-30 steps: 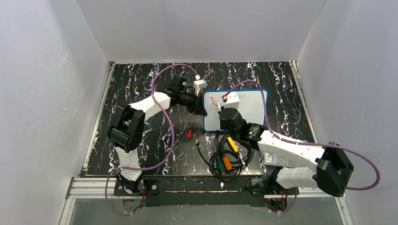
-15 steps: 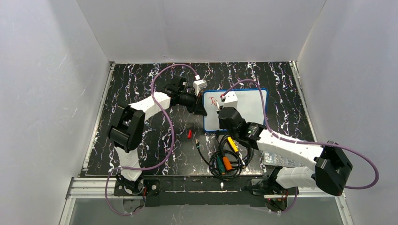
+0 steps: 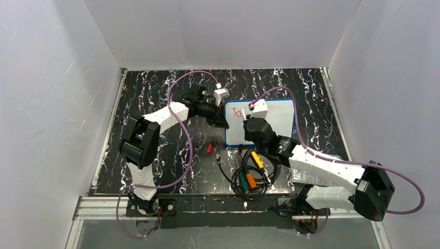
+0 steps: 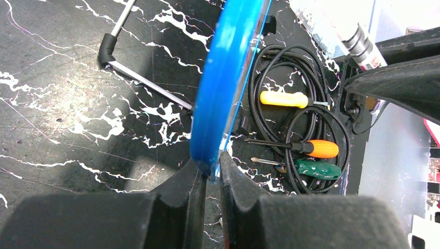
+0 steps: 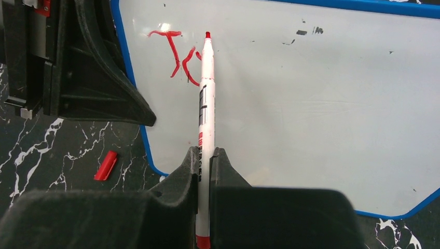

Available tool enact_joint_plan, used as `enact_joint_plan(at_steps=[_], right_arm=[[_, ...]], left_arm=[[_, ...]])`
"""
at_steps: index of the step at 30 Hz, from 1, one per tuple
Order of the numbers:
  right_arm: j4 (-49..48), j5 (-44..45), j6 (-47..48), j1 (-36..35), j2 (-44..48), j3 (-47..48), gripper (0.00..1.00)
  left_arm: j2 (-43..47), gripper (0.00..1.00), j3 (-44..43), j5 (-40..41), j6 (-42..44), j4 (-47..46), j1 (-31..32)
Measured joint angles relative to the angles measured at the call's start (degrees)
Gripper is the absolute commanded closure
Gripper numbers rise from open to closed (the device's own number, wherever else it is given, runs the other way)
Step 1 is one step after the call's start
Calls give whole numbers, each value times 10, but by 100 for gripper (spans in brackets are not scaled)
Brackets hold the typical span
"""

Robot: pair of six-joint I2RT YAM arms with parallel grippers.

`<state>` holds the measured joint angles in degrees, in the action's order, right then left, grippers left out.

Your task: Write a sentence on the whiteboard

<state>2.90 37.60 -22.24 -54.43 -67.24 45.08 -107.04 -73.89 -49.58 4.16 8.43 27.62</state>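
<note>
Jaws of the right gripper (image 5: 206, 155) pinch a marker (image 5: 207, 104), tip by the red letters (image 5: 174, 54) on the whiteboard (image 5: 311, 104). The left gripper (image 4: 210, 171) clamps its blue rim.

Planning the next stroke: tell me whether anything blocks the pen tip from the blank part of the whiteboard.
Nothing visible does. The white red-tipped marker in the right gripper has its tip at the blue-rimmed white whiteboard, beside the red lettering; the board to its right is unwritten.
</note>
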Motion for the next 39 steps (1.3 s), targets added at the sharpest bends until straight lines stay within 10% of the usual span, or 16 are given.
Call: enact_joint_plan(at_steps=[39], right_arm=[[34, 16, -2, 0, 26, -34, 99]], left_arm=[[4, 100, 0, 5, 7, 7, 0]])
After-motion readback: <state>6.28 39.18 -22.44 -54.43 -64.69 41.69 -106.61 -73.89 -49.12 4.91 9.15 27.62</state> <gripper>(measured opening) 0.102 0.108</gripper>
